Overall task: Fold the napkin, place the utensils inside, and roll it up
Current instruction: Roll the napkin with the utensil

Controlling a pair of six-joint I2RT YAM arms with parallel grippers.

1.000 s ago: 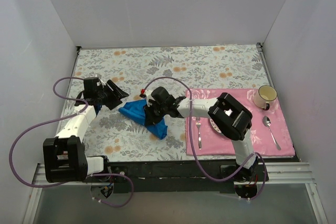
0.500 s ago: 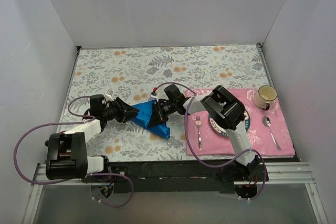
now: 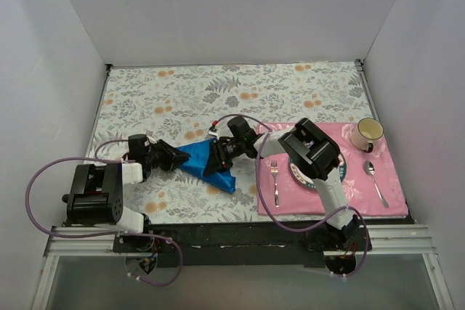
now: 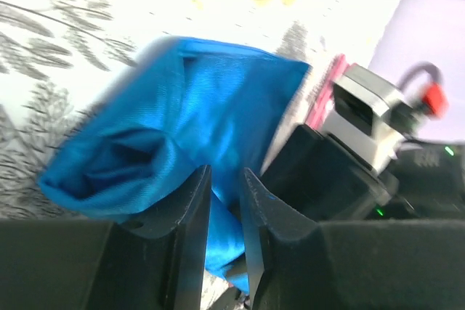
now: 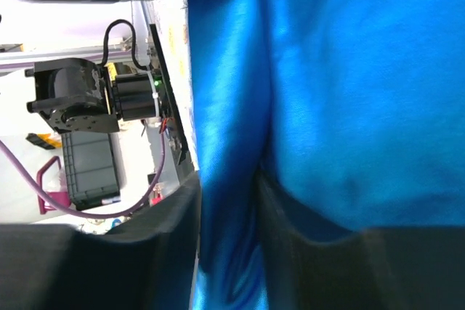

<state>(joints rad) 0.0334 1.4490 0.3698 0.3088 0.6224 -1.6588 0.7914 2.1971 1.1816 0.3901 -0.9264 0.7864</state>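
The blue napkin (image 3: pixel 195 157) lies bunched on the floral tablecloth, left of the pink mat (image 3: pixel 392 201). My left gripper (image 3: pixel 173 159) is at its left end and is closing on a fold of it. In the left wrist view the cloth (image 4: pixel 211 99) runs between the left gripper's (image 4: pixel 225 176) nearly closed jaws. My right gripper (image 3: pixel 212 165) is low at the napkin's right side and is opening around another fold. In the right wrist view blue cloth (image 5: pixel 349 70) fills the frame and passes between the right gripper's (image 5: pixel 229 186) jaws. No knife is in view.
On the pink mat lie a fork (image 3: pixel 275 183), a spoon (image 3: pixel 374 179) and a plate (image 3: pixel 347 173) partly hidden under the right arm. A cream mug (image 3: pixel 367 133) stands at the mat's back right. White walls enclose the table.
The left arm has swung down from the back left and is closing on the napkin's left end. The right gripper has stayed low at the napkin. In the last half second the left elbow drew back.
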